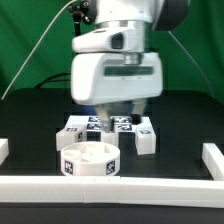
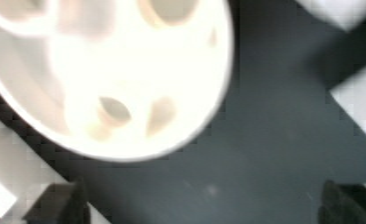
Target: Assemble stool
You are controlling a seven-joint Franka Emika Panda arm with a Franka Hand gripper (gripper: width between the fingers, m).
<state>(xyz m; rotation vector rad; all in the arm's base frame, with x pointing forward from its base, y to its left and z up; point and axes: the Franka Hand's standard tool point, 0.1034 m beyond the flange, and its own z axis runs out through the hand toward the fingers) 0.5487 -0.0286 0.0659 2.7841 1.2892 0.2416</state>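
Observation:
The round white ribbed seat (image 1: 87,160) lies on the black table near the front, with a tag on its side wall. It fills much of the wrist view (image 2: 109,70), blurred, showing round holes. White blocky legs with tags lie behind it, one on the exterior view's left (image 1: 74,130) and one on the right (image 1: 146,137). My gripper (image 1: 120,118) hangs above and just behind the seat, between the legs. In the wrist view the gripper (image 2: 206,205) is open and empty, with only dark table between the fingers (image 2: 55,205).
A long white rail (image 1: 110,186) runs along the front, with short rails at the exterior view's left (image 1: 4,150) and right (image 1: 212,156). More tagged white pieces (image 1: 118,125) sit behind the gripper, partly hidden. A white piece (image 2: 361,100) shows at the wrist view's edge.

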